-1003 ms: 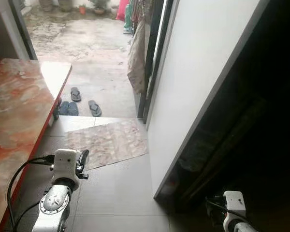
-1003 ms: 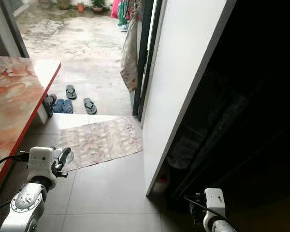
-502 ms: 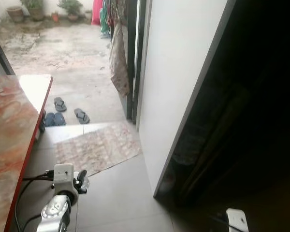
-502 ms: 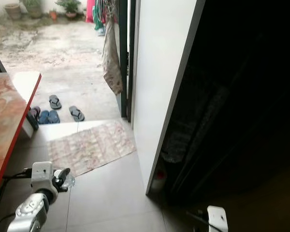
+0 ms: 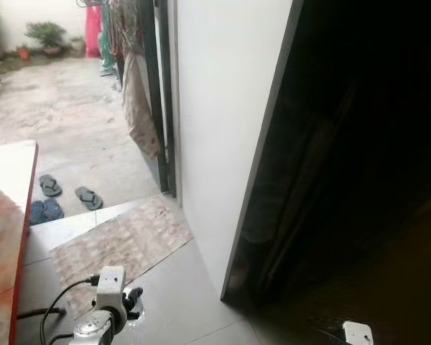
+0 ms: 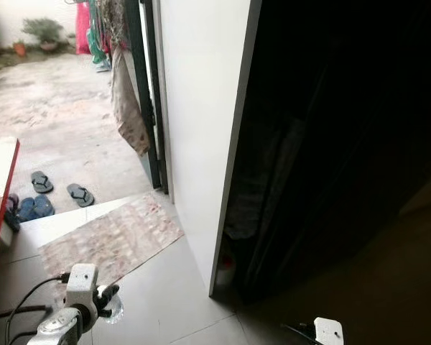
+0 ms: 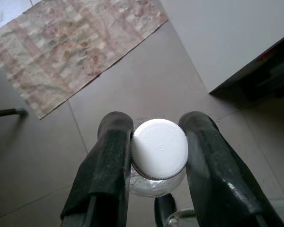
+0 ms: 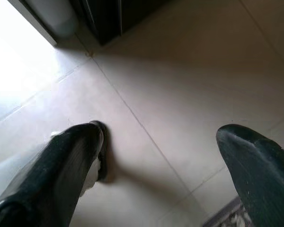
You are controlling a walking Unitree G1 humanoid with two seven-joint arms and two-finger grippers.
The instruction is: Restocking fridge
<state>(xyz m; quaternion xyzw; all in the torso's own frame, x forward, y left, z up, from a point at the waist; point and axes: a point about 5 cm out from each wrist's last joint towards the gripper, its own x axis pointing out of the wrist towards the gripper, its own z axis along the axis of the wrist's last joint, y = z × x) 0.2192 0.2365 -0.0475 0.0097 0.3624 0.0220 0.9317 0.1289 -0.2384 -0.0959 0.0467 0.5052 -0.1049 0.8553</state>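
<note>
At the far left edge stands the red-edged marbled bench (image 5: pixel 14 237), and beyond it several dark flip-flop sandals (image 5: pixel 65 200) lie on the pale concrete yard floor (image 5: pixel 65 122). Nearer, a faded patterned rectangular floor mat (image 5: pixel 118 248) lies on the grey floor tiles (image 5: pixel 179 302), just inside the doorway. Low over those tiles, the left end effector (image 7: pixel 154 156) is clamped around a clear plastic bottle with a white ribbed screw cap (image 7: pixel 159 149); its two long black fingers (image 7: pixel 109 161) press against the cap's opposite sides, with the bottle's clear body showing below. In the head views the bottle hangs beside the silver wrist, near the mat's front edge. To the right rises the tall white wall panel with its dark edge, and past it a dark part of the room, where little can be made out. At the lower right, the right end effector (image 8: pixel 161 161) hangs over bare tiles, fingers spread wide apart and holding nothing.
</note>
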